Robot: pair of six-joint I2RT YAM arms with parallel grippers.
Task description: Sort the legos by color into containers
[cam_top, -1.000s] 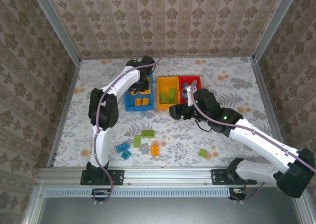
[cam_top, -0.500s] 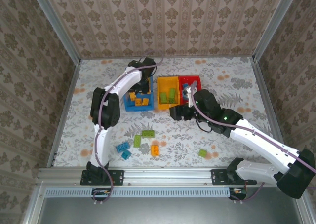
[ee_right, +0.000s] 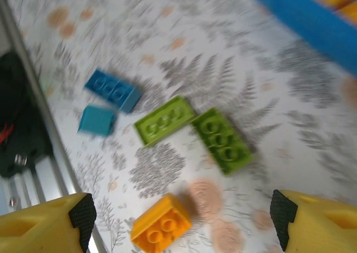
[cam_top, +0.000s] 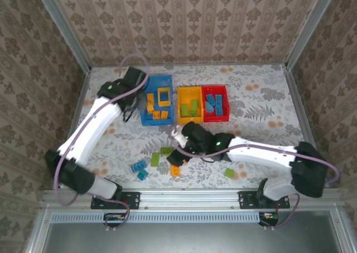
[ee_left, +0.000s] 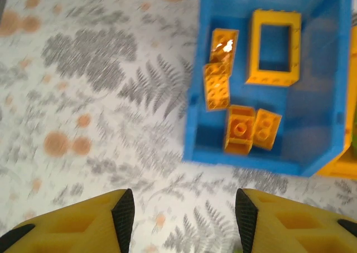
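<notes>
Right wrist view: orange brick (ee_right: 162, 224) beneath wide, empty right jaws.
It lies near the bench's near edge, long axis seemingly slanted across their gap; the left jaws, half-open and empty, hang well apart beside the blue container (ee_left: 251, 157).

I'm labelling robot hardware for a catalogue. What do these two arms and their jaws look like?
Both the left arm and right arm have white tubular links with black joints, and a mauve cable runs along each. The left gripper and right gripper have chunky yellow jaws with black inner pads.
</notes>
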